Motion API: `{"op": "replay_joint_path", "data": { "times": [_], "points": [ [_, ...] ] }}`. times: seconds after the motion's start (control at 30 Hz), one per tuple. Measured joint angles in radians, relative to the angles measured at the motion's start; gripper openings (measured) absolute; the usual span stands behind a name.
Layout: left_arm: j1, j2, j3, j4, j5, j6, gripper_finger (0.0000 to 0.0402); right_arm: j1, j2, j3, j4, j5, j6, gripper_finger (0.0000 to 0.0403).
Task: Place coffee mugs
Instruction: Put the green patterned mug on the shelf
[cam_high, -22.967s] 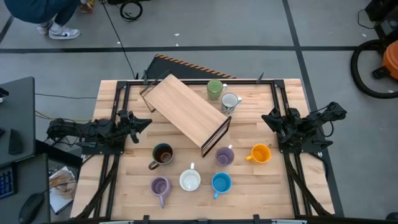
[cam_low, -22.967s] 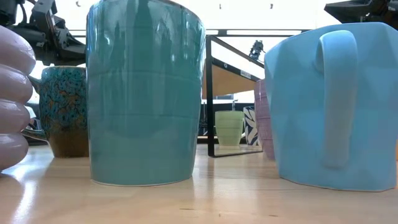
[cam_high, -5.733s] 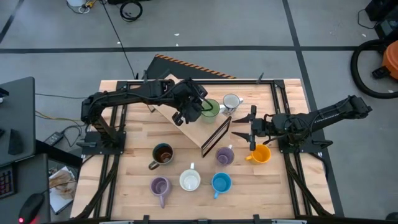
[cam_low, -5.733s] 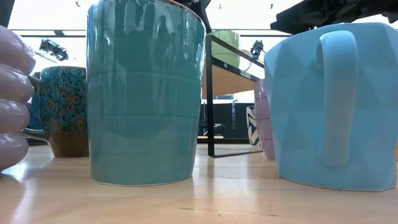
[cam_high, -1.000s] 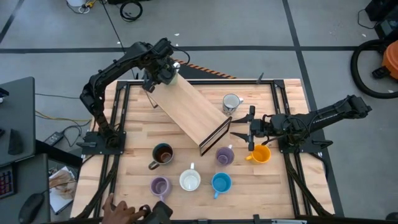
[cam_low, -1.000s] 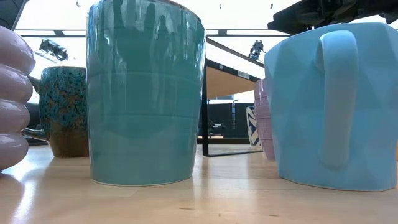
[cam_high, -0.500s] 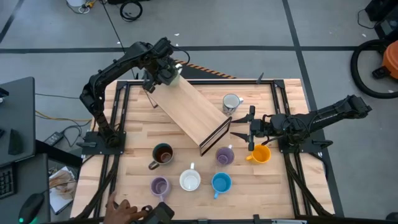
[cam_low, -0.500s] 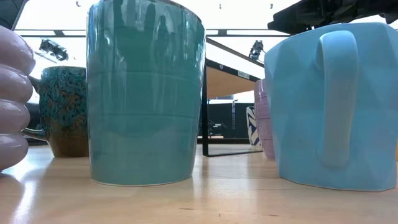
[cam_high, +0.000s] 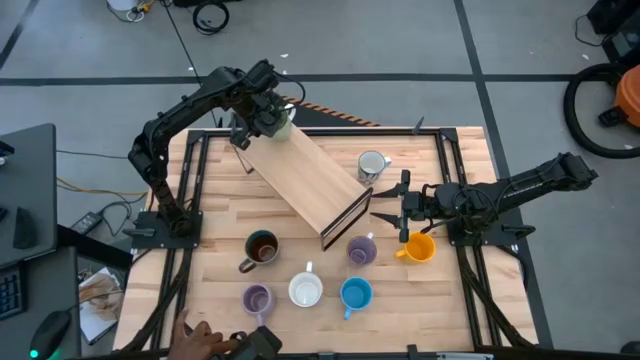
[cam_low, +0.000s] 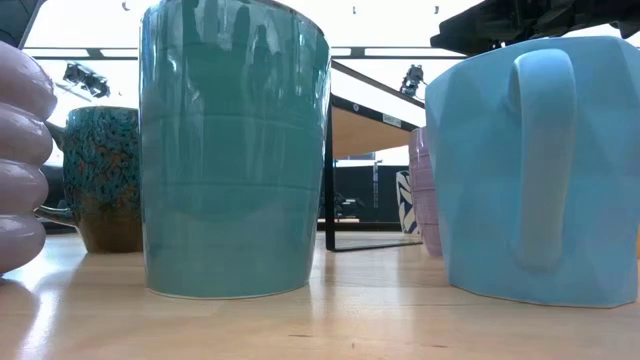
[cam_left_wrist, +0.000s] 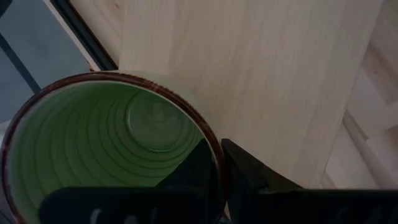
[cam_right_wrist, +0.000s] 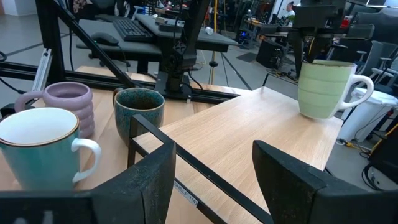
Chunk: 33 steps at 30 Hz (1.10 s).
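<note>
My left gripper is shut on the green mug over the far left corner of the wooden shelf. My right gripper hangs open above the table, right of the shelf and just beyond the orange mug. The patterned white mug stands on the table by the shelf's far right side. Near the front stand the dark brown, two lavender, white-inside teal and blue mugs. My left gripper holds the green mug by its rim wall, one finger inside the mug and one outside. The fingers come from above, pointing steeply down. The mug is upright, its base at the shelf top; whether it rests there I cannot tell.
The shelf is a slanted wooden board on a black metal frame, lying diagonally across the table's middle. A person's hand with a dark object is at the table's near edge. Bare tabletop lies at the front right.
My left gripper has picked up the green mug from the table and carried it over to the shelf's far left corner.
</note>
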<state>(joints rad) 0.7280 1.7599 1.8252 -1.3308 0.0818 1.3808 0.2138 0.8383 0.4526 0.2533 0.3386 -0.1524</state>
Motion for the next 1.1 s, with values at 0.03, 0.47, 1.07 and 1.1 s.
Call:
{"op": "replay_joint_path", "data": {
  "times": [0.03,0.47,1.07,1.1],
  "points": [
    [0.0,0.0,0.0,0.0,0.0,-0.001,0.0034,0.0,0.0,0.0,0.0,0.0,0.0,0.0219],
    [0.0,0.0,0.001,0.012,-0.001,-0.068,0.0036,0.0,0.0,0.0,0.0,0.0,0.0,0.0219],
    [-0.012,0.0,0.002,0.027,-0.002,-0.122,0.0037,0.0,0.0,0.0,-0.021,-0.045,-0.009,0.0219],
    [-0.014,0.0,0.002,0.026,-0.002,-0.13,0.0037,0.0,0.0,0.0,-0.024,-0.045,-0.009,0.0219]
  ]
}}
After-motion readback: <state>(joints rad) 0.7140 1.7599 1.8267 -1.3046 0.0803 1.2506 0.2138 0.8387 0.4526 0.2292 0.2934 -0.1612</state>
